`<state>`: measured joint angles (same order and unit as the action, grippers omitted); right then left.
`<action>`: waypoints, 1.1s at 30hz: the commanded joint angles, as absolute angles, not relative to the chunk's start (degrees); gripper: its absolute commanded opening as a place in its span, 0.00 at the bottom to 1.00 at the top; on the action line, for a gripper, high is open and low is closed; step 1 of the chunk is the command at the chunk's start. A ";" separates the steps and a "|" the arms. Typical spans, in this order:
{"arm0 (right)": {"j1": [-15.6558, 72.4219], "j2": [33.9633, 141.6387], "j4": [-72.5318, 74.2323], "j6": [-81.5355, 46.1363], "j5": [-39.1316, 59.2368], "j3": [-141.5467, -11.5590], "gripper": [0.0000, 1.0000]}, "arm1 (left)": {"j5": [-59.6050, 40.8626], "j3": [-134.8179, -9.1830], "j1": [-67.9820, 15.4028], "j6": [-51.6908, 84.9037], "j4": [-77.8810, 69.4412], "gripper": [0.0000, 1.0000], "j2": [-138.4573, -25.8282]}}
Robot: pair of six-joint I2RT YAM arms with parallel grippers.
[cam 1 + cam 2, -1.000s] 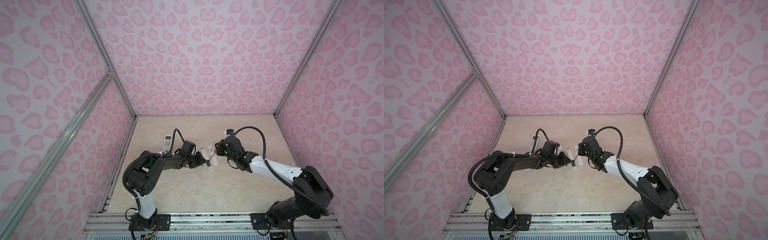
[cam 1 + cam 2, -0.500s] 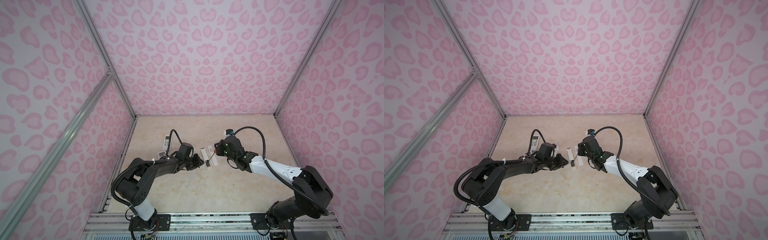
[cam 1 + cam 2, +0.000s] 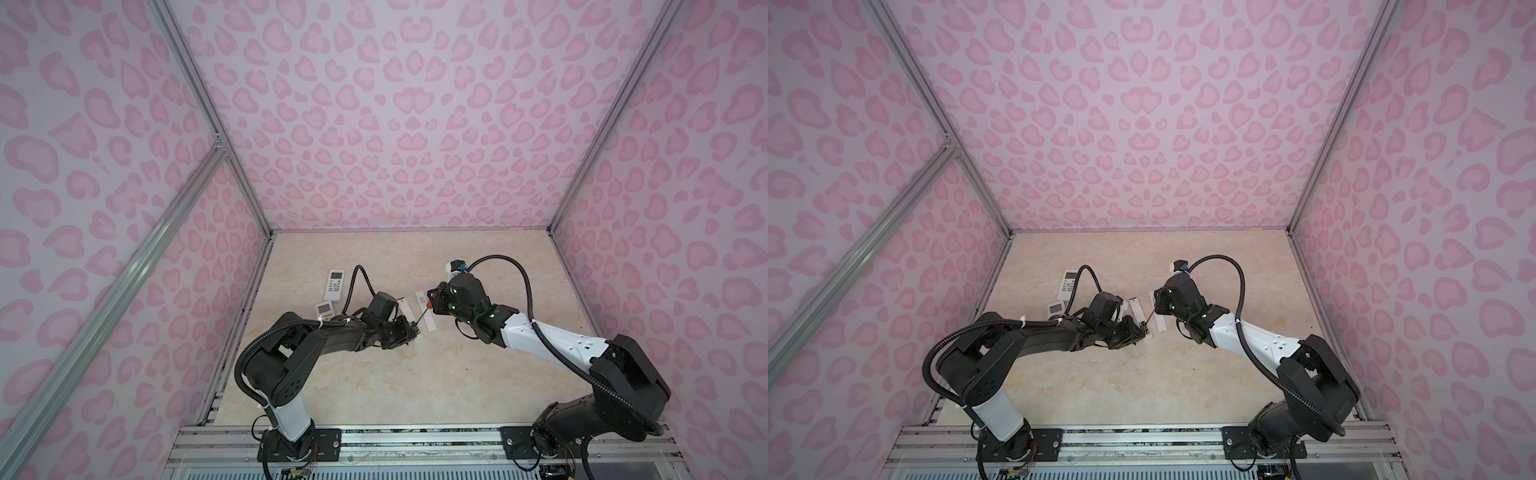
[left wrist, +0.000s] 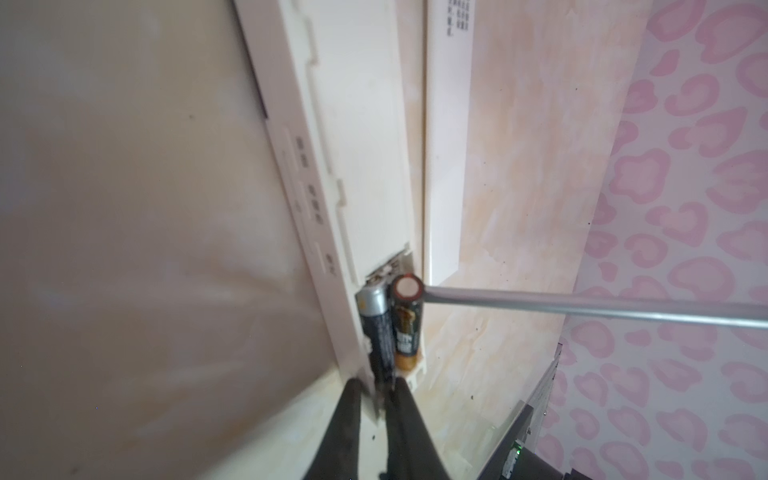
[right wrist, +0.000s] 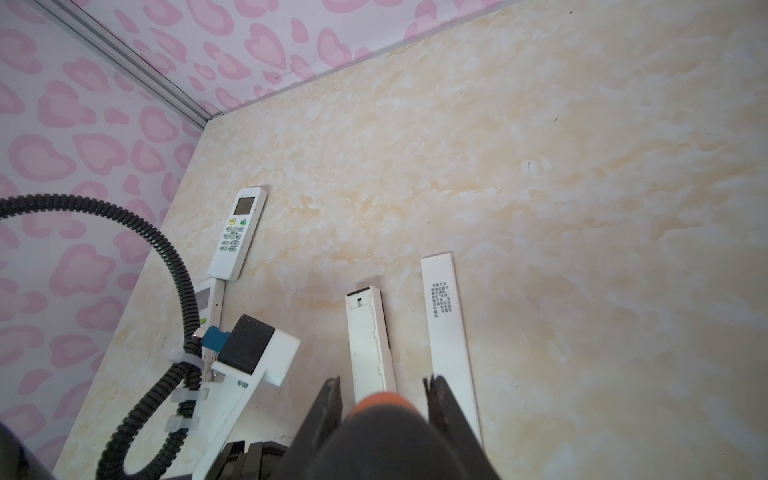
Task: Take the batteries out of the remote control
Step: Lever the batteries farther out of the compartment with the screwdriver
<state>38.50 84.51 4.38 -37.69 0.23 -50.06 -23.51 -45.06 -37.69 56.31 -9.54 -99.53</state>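
remote (image 4: 361, 124) lies back up, mid-table (image 3: 415, 395), bay open at its near end. both batteries (image 4: 405, 320) sit in the bay, black with gold ends, side by side. one tilts up, its flat red-ringed end raised out of the bay; the other lies flat. screwdriver (image 4: 582, 305) tip touches the raised end from the side. right gripper (image 5: 382, 386) is clamped on the orange handle, shaft slanting down toward the remote in both top views. left gripper (image 4: 378, 382) is at the remote's near end, fingers (image 4: 353, 415) nearly together, with the flat battery's end and the bay wall between them; cannot tell what they pinch. cover (image 5: 446, 316) lies flat just beside the remote, parallel. other remotes (image 3: 336, 284) lie toward the left wall.
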 commanded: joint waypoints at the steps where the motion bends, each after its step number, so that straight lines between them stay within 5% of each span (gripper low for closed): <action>1: 38.74 83.95 3.95 -37.89 2.03 -49.24 0.00 | -21.82 -45.61 -37.62 55.46 -8.62 0.17 -99.58; 33: 38.54 84.39 4.75 -38.74 1.41 -49.47 0.00 | -20.98 -43.33 -34.13 53.62 -7.18 0.22 -93.98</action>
